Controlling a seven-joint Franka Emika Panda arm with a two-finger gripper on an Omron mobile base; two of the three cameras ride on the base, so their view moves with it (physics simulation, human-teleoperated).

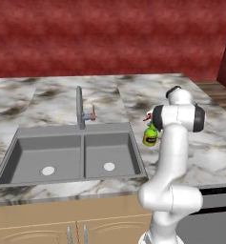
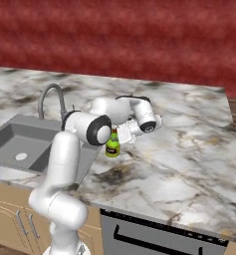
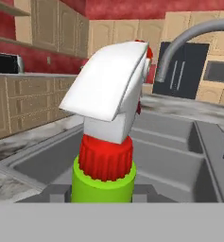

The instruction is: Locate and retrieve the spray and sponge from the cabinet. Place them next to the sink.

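Note:
The spray (image 2: 112, 145), a green bottle with a yellow label and red neck, stands upright over the marble counter just right of the sink (image 2: 10, 130). My gripper (image 2: 118, 136) is shut on its upper part, reaching in from the right. In the left base view the spray (image 1: 150, 136) peeks out beside my forearm, close to the sink (image 1: 19, 153) rim. The hand view has the spray's white trigger head and red collar (image 3: 106, 158) right in front, with the sink (image 3: 179, 160) basins behind. Tan wall doors of the cabinet (image 3: 61, 28) show far off. The sponge is out of view.
The steel faucet (image 1: 79, 107) with its red lever rises behind the basins, left of the bottle. Open marble counter (image 2: 189, 144) stretches to the right. A dark oven front (image 2: 159, 234) sits below the counter edge, and base cupboards with metal handles (image 1: 76, 233) lie under the sink.

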